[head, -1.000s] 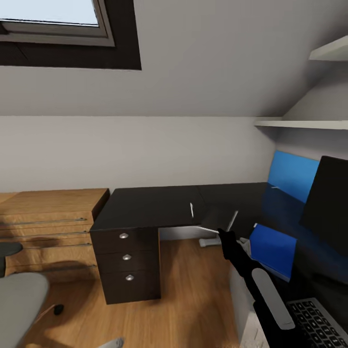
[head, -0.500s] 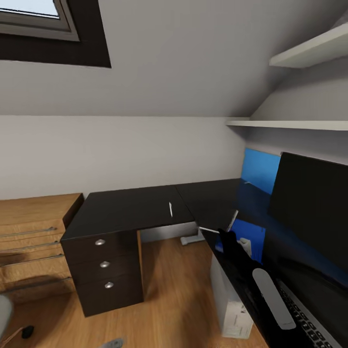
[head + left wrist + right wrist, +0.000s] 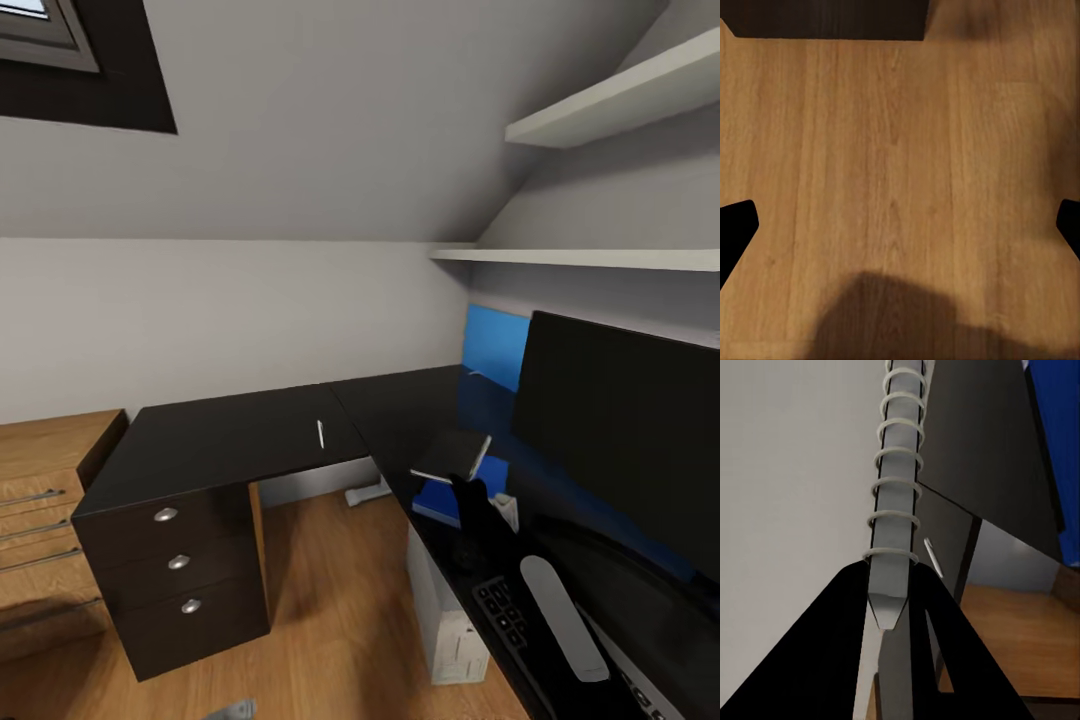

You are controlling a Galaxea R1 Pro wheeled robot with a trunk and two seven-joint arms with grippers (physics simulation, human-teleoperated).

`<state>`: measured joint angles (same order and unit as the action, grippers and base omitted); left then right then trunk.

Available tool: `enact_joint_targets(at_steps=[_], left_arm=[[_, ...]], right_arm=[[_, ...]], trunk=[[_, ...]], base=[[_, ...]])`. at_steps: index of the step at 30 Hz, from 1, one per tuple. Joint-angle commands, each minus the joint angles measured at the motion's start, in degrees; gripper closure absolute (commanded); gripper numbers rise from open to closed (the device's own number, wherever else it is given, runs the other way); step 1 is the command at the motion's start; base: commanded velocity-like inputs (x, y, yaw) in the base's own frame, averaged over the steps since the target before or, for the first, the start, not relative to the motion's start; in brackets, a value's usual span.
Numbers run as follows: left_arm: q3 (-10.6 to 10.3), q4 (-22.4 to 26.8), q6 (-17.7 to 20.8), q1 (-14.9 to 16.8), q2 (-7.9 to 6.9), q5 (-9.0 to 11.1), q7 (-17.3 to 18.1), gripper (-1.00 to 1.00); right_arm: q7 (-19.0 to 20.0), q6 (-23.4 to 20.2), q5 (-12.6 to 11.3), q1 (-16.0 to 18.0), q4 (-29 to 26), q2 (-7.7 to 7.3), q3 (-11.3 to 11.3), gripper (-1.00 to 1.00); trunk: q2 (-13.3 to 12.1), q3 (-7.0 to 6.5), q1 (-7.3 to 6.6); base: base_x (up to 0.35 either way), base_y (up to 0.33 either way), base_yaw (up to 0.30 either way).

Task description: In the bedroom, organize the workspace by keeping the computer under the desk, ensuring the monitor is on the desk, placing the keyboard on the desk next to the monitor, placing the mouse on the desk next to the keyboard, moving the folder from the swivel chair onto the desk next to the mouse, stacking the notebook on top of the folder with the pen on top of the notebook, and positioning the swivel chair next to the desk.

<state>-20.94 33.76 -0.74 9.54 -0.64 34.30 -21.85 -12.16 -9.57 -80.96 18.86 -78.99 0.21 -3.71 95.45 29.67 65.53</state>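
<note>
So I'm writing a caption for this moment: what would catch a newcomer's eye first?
Probably the right gripper, shut on the spiral-bound notebook and holding it above the black desk, over the bright blue folder. Next comes the big black monitor on the desk's right wing. A slim white pen lies alone on the left wing.

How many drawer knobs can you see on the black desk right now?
3, stacked on the desk front: top knob, middle knob, bottom knob. More may be hidden out of view.
</note>
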Motion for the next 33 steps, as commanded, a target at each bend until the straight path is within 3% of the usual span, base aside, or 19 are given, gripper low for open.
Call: enact_joint_targets(at_steps=[1, 10, 18, 24, 33], left_arm=[[-0.41, 0.07, -0.07, 0.04, -0.07, 0.42, -0.49, -1.00], [-0.41, 0.07, -0.08, 0.04, -0.07, 0.42, -0.48, -1.00], [-0.21, 0.23, -0.43, 0.03, 0.10, 0.57, -0.60, -1.00], [-0.31, 0.27, -0.42, 0.04, -0.68, 0.59, -0.42, -1.00], [-0.33, 0.28, -2.81, 0.04, -0.77, 0.60, -0.30, -1.00]], right_arm=[[-0.26, -0.11, -0.41, 0.04, 0.07, 0.06, 0.01, 1.00], [1.13, -0.09, -0.42, 0.04, 1.43, 0.30, -0.14, 1.00], [0.76, 0.89, -0.36, 0.76, 4.00, 0.61, 2.35, 1.00], [0.73, -0.70, -0.25, 0.74, 3.24, -1.06, 1.96, 1.00], [0.74, -0.80, -0.32, 0.74, 3.77, -1.26, 1.98, 1.00]], trunk=[[0.03, 0.07, 0.00], [0.03, 0.07, 0.00], [0.04, 0.07, 0.00], [0.04, 0.07, 0.00], [0.04, 0.07, 0.00]], base=[[0.000, 0.000, -0.057], [0.000, 0.000, -0.017], [0.000, 0.000, 0.000], [0.000, 0.000, 0.000], [0.000, 0.000, 0.000]])
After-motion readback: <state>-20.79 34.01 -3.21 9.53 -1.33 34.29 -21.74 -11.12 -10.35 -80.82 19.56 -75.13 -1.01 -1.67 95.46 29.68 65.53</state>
